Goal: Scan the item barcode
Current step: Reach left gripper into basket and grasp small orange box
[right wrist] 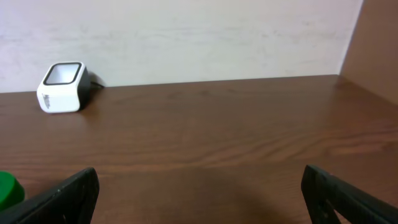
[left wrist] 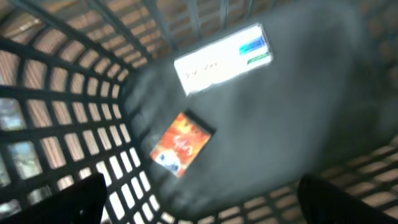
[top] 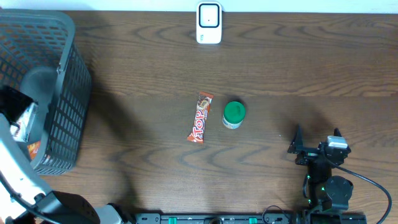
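Note:
The white barcode scanner [top: 209, 23] stands at the table's far edge, and shows at the left in the right wrist view [right wrist: 62, 87]. A red candy bar [top: 201, 117] and a green-lidded tub [top: 234, 114] lie mid-table. My left gripper [left wrist: 199, 214] hangs open inside the grey basket [top: 68, 74], above a white box [left wrist: 222, 58] and an orange packet [left wrist: 181, 144] lying on its floor; nothing is between the fingers. My right gripper [top: 316, 144] stands open and empty near the front right, right of the tub.
The basket's lattice walls [left wrist: 56, 112] close in around the left gripper. A pale wall [right wrist: 186, 37] rises behind the table's far edge. Bare wooden tabletop [right wrist: 217, 137] stretches from the right gripper to the scanner.

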Robot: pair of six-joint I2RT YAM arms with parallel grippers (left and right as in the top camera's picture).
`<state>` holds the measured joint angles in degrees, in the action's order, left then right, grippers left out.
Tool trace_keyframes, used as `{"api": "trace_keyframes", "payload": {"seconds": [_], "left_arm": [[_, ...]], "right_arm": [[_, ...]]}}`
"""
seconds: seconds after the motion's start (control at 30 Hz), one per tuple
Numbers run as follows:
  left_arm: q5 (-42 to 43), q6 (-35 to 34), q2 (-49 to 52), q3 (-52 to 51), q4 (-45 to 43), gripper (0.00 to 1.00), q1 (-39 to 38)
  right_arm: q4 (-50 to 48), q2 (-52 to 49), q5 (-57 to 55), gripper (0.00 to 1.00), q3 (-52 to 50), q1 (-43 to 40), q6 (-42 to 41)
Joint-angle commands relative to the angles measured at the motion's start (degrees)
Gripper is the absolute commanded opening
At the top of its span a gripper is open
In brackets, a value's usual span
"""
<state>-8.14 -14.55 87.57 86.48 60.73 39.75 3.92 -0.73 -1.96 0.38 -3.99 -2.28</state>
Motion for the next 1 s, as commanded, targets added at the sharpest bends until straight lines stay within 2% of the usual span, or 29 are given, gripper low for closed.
{"api": "trace_keyframes", "payload": {"seconds": [0.0, 0.17, 0.43, 0.67, 0.83, 0.97], "left_arm": [[-1.49, 8.87, 0.00, -7.10, -2.19, 0.98, 0.11], [-1.31, 14.05, 0.00, -14.69, -8.46, 0.99, 0.11], [1.66, 24.22, 1.49, -15.50, -12.04, 0.98, 0.37], [1.81, 24.57, 7.50, -15.50, -13.81, 0.98, 3.02], [6.34, 24.57, 12.87, -15.50, -14.40, 0.98, 4.46], [6.49, 24.57, 16.57, -15.50, -14.14, 0.98, 5.03]], "right_arm": [[0.17, 0.35, -0.09, 0.99, -0.07, 0.33, 0.66], [0.17, 0.35, -0.09, 0.99, -0.07, 0.33, 0.66], [0.17, 0.35, -0.09, 0.99, -0.07, 0.33, 0.66], [0.17, 0.35, -0.09, 0.99, -0.07, 0.33, 0.66], [0.17, 0.35, -0.09, 0.99, -0.07, 0.33, 0.66], [0.17, 0.35, -0.09, 0.99, -0.07, 0.33, 0.66]]}}
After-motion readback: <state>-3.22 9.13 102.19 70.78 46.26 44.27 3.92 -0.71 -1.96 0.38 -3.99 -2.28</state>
